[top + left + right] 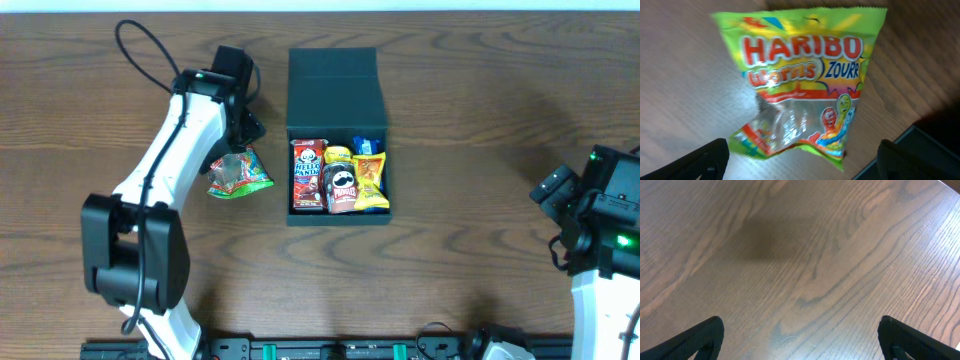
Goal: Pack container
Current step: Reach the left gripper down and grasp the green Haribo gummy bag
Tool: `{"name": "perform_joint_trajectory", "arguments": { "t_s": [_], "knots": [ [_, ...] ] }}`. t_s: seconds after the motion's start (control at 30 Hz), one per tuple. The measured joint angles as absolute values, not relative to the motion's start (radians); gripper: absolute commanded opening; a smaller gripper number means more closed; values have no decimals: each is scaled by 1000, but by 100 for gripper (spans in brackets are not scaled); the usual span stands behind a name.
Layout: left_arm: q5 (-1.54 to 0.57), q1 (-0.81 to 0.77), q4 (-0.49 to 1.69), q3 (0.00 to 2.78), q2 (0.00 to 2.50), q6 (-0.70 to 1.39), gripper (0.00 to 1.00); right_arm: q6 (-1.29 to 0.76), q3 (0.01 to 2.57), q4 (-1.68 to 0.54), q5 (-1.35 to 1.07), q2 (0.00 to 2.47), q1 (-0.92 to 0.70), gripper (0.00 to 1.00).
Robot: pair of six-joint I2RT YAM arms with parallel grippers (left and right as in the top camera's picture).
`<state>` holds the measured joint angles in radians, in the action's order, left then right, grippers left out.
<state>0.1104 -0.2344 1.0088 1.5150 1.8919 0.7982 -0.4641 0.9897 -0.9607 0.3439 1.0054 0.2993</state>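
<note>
1. Dark teal-black container (337,95) on the wooden surface (480,120), about mid-width and toward the far side, flap lid thrown back and lying flat behind the box.
2. Inside the open box:
   - a red Hello Panda box (308,175) at the left;
   - a Pringles can (341,190) in the middle;
   - a yellow packet (370,182) at the right;
   - a blue packet (367,146) behind the yellow one;
   - a small yellow item (338,155) behind the can, too small to read.
3. Haribo bag (805,85) flat on the surface, printed face up, near the container's left wall but apart from it, its clear lower part crinkled.
4. Left fingers (705,160) spread wide, one dark tip in each lower corner of the wrist view, poised over the bag with the bag between and below them. Nothing gripped.
5. Left arm (180,150) reaching from the near-left corner toward the far side, wrist above the bag's upper edge in the overhead view.
6. Right fingers (700,340) equally wide, over bare wood grain only, holding nothing.
7. Right arm (600,210) at the far right edge of the surface, well apart from the container.
</note>
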Motion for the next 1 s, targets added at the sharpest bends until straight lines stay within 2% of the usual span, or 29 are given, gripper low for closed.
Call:
{"name": "perform_joint_trajectory", "arguments": {
  "t_s": [0.43,1.0],
  "knots": [
    [73,-237,1009,1515,2011,789,95,-464,990,-961,344,1005,299,99],
    [56,-237,908,1515,2127,788,95,-464,990,-961,344,1005,299,99]
  ]
}}
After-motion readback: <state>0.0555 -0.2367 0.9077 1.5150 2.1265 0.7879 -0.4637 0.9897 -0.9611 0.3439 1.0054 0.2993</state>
